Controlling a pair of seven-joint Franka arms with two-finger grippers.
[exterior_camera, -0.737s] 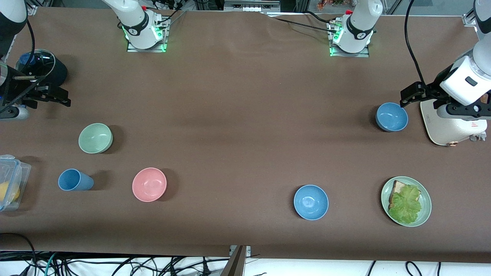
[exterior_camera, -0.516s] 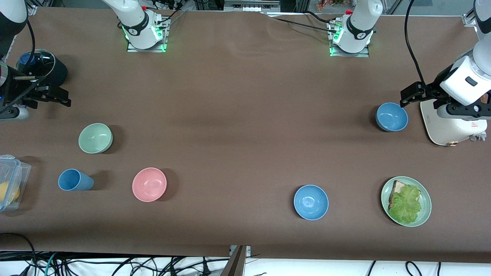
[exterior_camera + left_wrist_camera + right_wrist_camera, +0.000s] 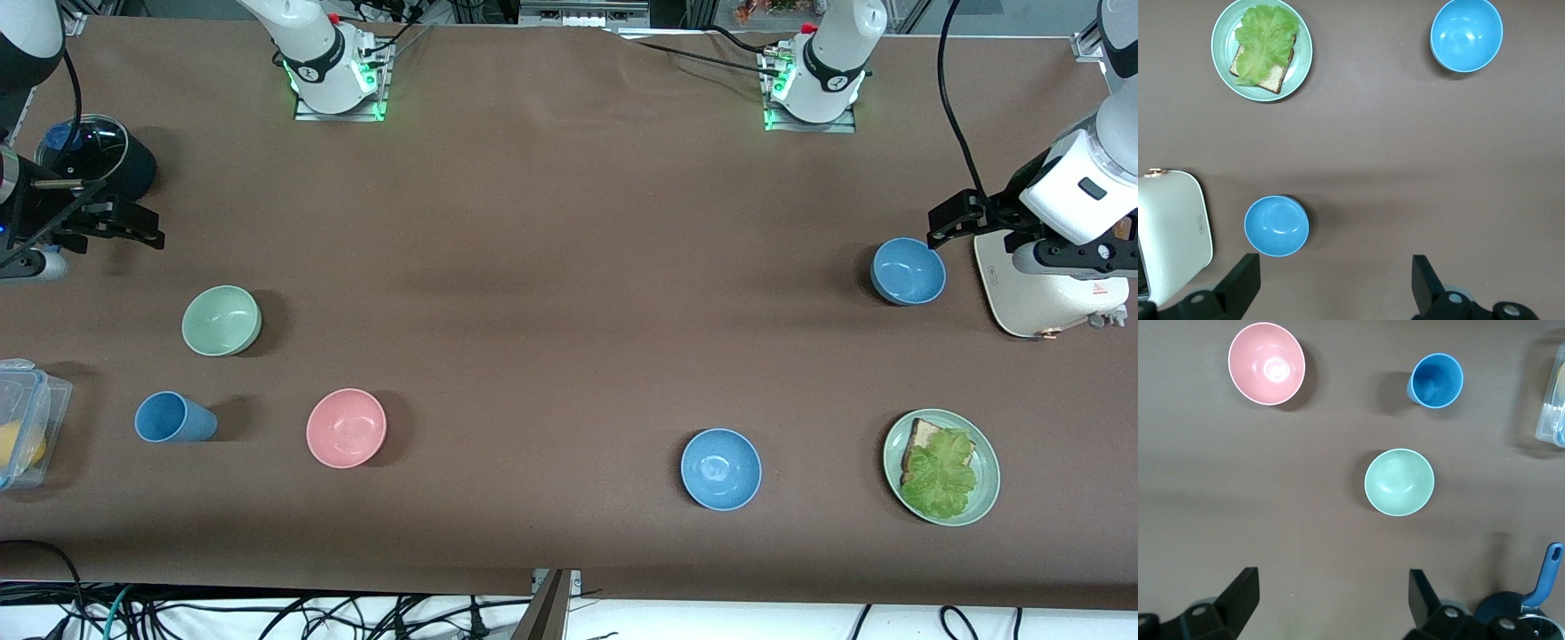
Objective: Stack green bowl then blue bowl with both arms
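1. Nothing stacked: green bowl (image 3: 221,320) sits alone toward the right arm's end; blue bowl (image 3: 908,271) sits apart at the left arm's end.
2. Right gripper (image 3: 1331,600) hangs over bare table near the green bowl, jaws wide, empty.
3. Left gripper (image 3: 1335,283) hangs beside the blue bowl, jaws wide, empty.
4. Outstanding: both pickups and stacking.

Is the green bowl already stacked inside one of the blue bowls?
No, the green bowl sits alone on the table, apart from both blue bowls.

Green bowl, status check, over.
Both grippers open, empty: left gripper, right gripper. Green bowl untouched, unstacked. Two blue bowls apart. Nothing blocking.
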